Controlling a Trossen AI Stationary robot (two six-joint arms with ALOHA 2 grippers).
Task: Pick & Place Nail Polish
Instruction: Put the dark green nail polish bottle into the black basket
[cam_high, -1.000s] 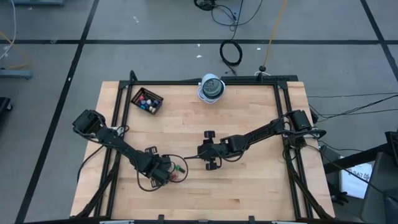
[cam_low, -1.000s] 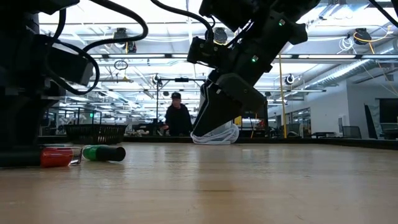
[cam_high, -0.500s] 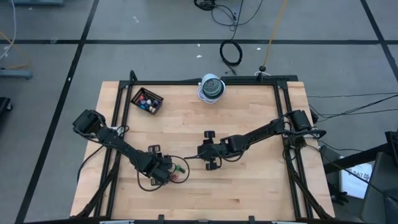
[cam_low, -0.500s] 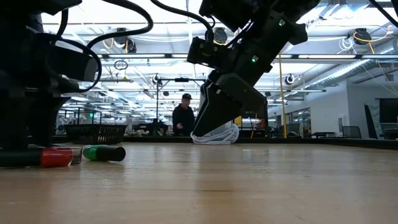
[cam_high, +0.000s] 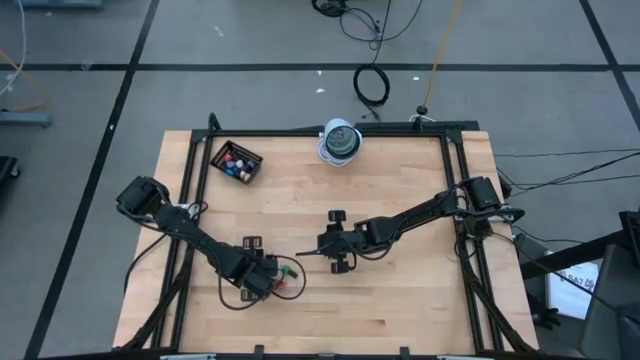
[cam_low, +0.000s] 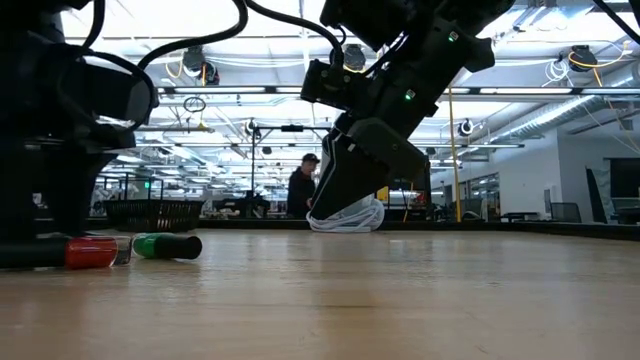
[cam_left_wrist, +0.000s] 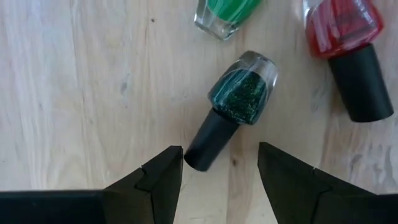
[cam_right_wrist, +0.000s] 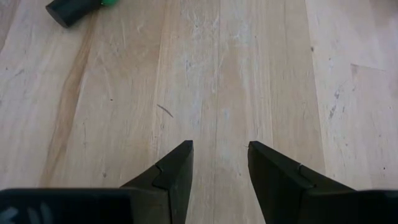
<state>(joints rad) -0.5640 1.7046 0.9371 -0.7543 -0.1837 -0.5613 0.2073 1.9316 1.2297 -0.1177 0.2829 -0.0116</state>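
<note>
Barely shifted, my left hand (cam_left_wrist: 219, 171) has eased toward the right of the high view, fingers spread around the dark-green bottle's (cam_left_wrist: 241, 96) cap, not touching. Green (cam_left_wrist: 225, 14) and red (cam_left_wrist: 346, 34) bottles are cut off at the frame edge. My right hand (cam_right_wrist: 219, 163), spread, waits mid-bench (cam_high: 400, 190).

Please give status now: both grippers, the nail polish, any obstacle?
Left gripper open, low over dark green bottle, cap between fingers. Right gripper open, empty, mid-table. Red bottle and green bottle lie close by.
</note>
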